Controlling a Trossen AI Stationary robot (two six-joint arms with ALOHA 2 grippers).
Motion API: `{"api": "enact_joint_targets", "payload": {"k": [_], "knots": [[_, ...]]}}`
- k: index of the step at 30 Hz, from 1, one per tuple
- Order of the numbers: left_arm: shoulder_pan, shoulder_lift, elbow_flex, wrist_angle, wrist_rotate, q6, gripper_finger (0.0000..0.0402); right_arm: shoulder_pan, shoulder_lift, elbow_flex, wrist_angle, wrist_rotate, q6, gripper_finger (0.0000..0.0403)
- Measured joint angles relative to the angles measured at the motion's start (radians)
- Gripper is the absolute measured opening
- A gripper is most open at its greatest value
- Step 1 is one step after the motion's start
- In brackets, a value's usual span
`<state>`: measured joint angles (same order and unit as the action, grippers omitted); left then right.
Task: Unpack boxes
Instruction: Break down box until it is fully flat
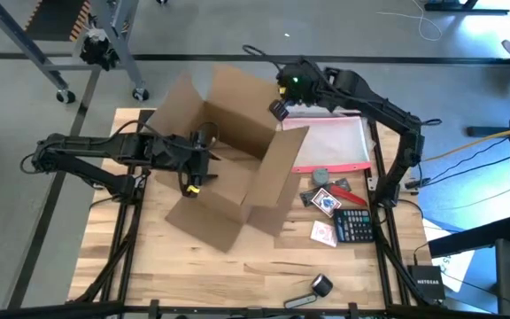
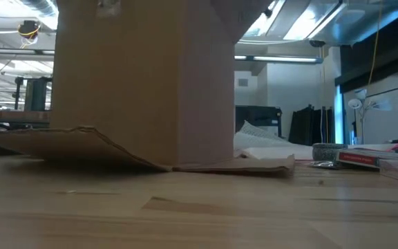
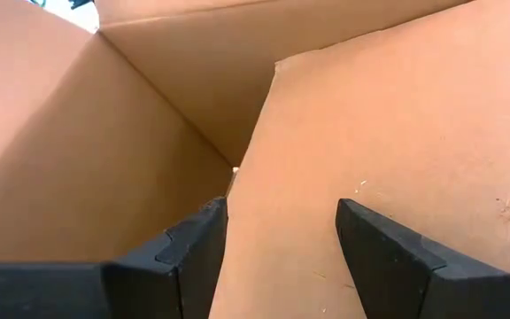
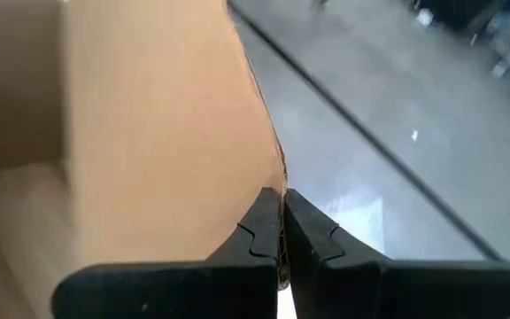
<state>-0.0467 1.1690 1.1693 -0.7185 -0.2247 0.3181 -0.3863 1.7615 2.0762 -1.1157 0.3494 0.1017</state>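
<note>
Box: the large plain brown corrugated cardboard box (image 1: 228, 146) stands open in the middle of the pale wooden table (image 1: 237, 275), its flaps spread outward; in the low view it fills the near left as a tall brown wall.
Left gripper: the left gripper (image 3: 280, 235) reaches into the box's open mouth with its fingers spread, one on each side of an inner flap edge, grasping nothing.
Right gripper: the right gripper (image 4: 282, 232) is at the box's far right corner, clenched on the thin edge of a cardboard wall or flap.
Already out: a clear plastic pouch with a pink-red zip edge (image 1: 330, 146), a black calculator (image 1: 355, 225), red card packs (image 1: 326, 202) and a roll of tape (image 1: 322, 285) lie on the table right of the box.
Progress: judging by these, unpacking looks well along.
Left to do: the wrist view shows only bare cardboard inside; whether anything remains at the bottom cannot be told.
</note>
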Motion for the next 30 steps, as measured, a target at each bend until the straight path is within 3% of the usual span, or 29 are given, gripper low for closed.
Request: {"api": "enact_joint_targets", "payload": {"k": [6, 18, 23, 26, 30], "knots": [[-0.001, 0.000, -0.001, 0.000, 0.007, -0.017, 0.0209, -0.071, 0.005, -0.146, 0.001, -0.101, -0.017, 0.0004], [-0.002, 0.000, -0.002, -0.001, 0.009, -0.030, 0.0209, -0.056, -0.002, -0.455, 0.202, -0.325, 0.028, 0.0005], [-0.002, -0.003, -0.003, 0.004, 0.002, -0.027, 0.0209, -0.053, -0.018, -0.371, 0.123, -0.264, -0.009, 0.0005], [-0.002, -0.015, 0.004, 0.005, -0.009, -0.025, 0.0209, -0.053, -0.051, -0.224, 0.010, -0.171, -0.026, 0.0005], [-0.003, -0.028, 0.053, 0.007, -0.028, -0.052, 0.0209, -0.046, -0.080, -0.042, -0.125, -0.140, 0.000, 0.0005]]}}
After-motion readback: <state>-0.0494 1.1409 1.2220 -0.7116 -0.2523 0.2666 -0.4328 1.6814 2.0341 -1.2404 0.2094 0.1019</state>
